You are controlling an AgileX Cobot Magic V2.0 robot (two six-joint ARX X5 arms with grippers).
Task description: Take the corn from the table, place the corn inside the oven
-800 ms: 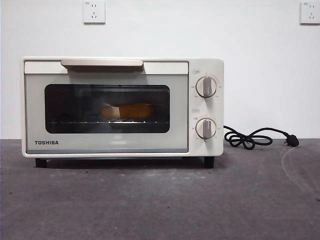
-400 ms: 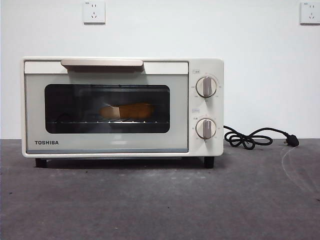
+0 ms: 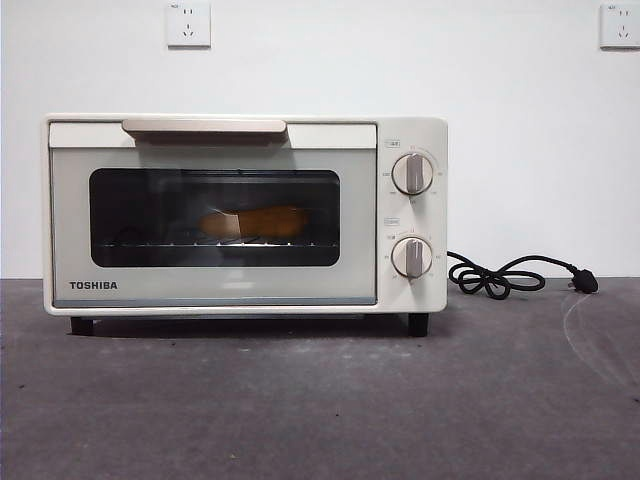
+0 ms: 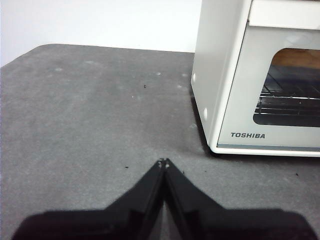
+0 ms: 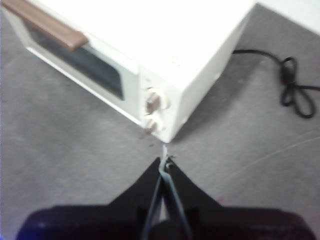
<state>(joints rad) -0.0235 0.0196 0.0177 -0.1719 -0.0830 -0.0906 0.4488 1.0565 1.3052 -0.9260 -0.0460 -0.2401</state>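
Hovering clear, your left pincer [image 4: 164, 162] is clenched on nothing above bare desk [image 4: 90, 130], beside the oven [image 4: 235, 75]. Right pincer [image 5: 164, 161] likewise clenched and empty, high off the oven's knob corner. Corn [image 3: 252, 222] lies on the rack behind the shut glass door, so the task looks done; you've no move left but parking both arms. Power cord [image 3: 505, 275] coils by the knob side, nothing obstructing.
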